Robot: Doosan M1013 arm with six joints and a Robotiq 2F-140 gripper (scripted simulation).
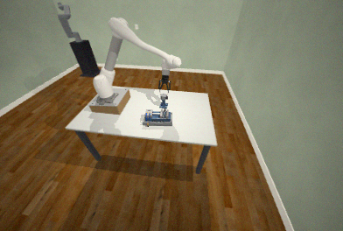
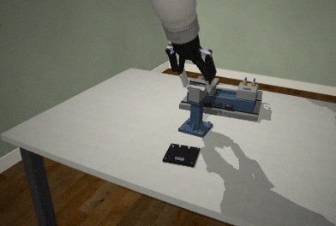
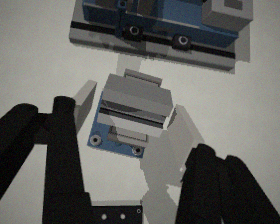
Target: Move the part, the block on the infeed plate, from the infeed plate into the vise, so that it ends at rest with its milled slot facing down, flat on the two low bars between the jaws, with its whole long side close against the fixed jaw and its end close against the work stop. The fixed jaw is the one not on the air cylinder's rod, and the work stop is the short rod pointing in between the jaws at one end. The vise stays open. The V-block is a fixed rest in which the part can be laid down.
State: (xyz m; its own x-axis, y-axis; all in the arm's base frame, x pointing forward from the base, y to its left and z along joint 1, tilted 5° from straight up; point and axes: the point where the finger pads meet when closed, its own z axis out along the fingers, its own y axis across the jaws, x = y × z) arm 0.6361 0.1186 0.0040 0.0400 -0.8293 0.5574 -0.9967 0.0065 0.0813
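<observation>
The part (image 3: 135, 97), a grey block, lies in the blue V-block (image 3: 116, 140) and shows in the exterior view (image 2: 198, 89) on top of the V-block's stand (image 2: 195, 120). My gripper (image 3: 133, 106) is open and hangs just over the part, with one finger pad on each side and a gap to the block on both. It also shows in the exterior view (image 2: 197, 78) and in the top view (image 1: 164, 88). The black infeed plate (image 2: 181, 154) lies bare on the table in front of the V-block. The blue vise (image 2: 227, 98) (image 3: 156, 25) stands open behind the V-block.
The vise's grey cylinder block with yellow fittings (image 2: 249, 89) is at its right end. The arm's base sits on a wooden box (image 1: 110, 101) at the table's far left corner.
</observation>
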